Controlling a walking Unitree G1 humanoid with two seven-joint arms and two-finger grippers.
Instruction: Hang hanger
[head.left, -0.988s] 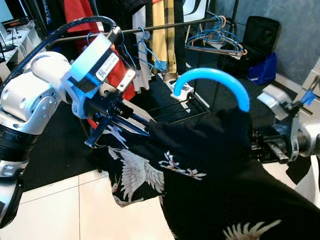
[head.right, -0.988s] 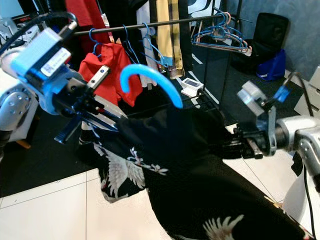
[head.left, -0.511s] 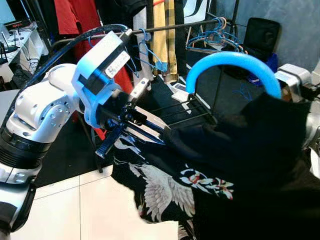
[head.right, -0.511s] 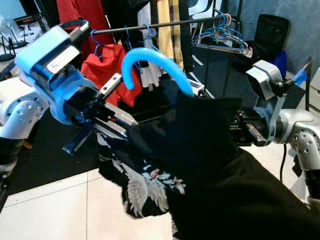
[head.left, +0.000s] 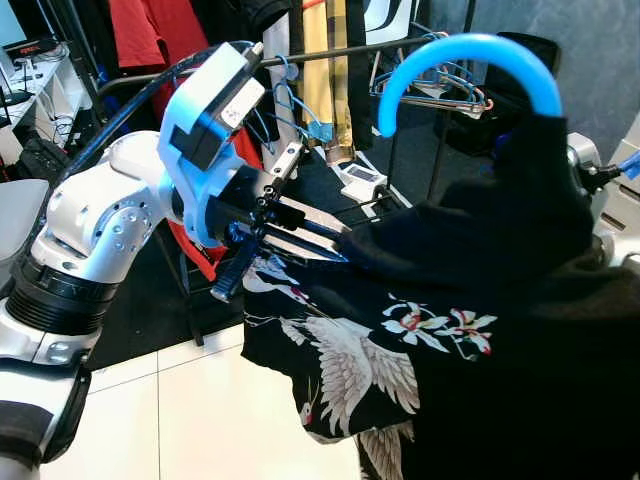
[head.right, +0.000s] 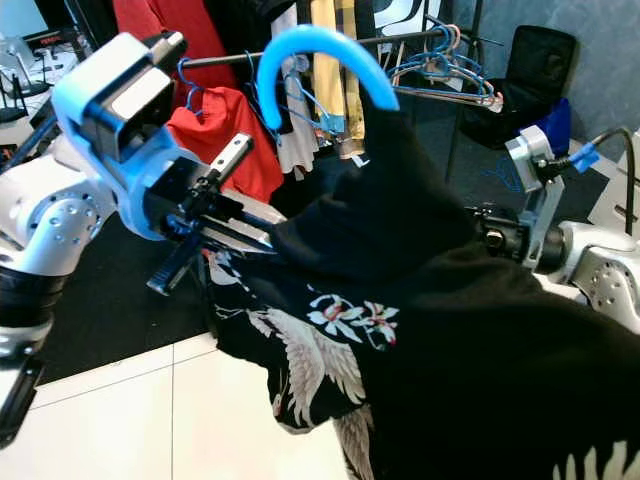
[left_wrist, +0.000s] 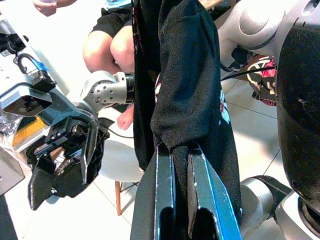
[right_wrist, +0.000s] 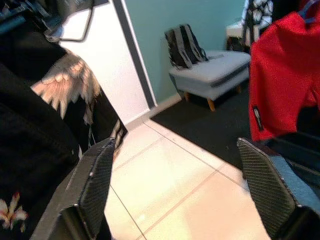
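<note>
One shoulder of the black shirt (head.left: 470, 260) was pinched by the left gripper (left_wrist: 181, 150); the right gripper (right_wrist: 180, 185) was spread. Risk judged: the blue hook (head.left: 455, 60) missing the rail (head.right: 300, 45), garment sliding off.

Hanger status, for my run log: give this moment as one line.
left claw: shut on black garment | right claw: open | blue hanger hook: raised, near rail, not hung

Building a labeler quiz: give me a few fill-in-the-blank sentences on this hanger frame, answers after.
1. The hanger hook is colored ____.
2. The left gripper is shut on the black ____.
3. The black garment bears a white ____ print.
4. The right gripper has its fingers ____.

Answers: blue; garment; crane; open
</note>
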